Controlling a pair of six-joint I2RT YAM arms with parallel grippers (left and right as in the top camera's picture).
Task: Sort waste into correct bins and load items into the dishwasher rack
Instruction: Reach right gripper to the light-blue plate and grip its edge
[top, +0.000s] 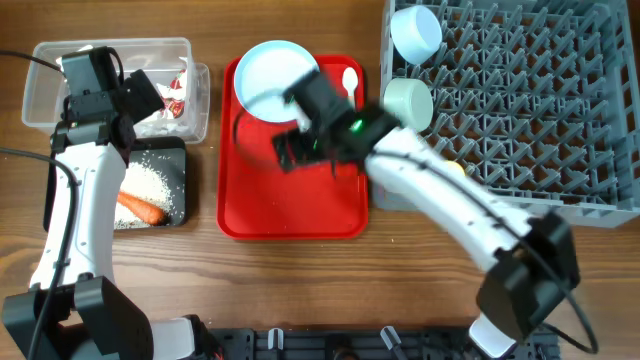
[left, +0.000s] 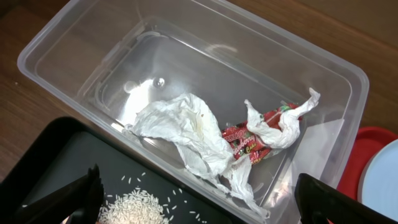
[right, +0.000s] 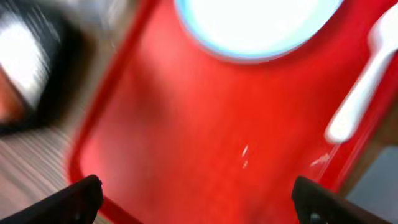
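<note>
Right gripper (right: 196, 193) wide open, empty. Plate (right: 255, 25) straight ahead, spoon (right: 357, 99) ahead-right, lengthwise away from it. Left arm (top: 75, 200) much farther.

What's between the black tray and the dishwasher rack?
The red serving tray, carrying the pale blue plate and white plastic spoon at its far end; the right arm reaches over it. Strips of bare wooden table flank it. The overhead view shows this.
</note>
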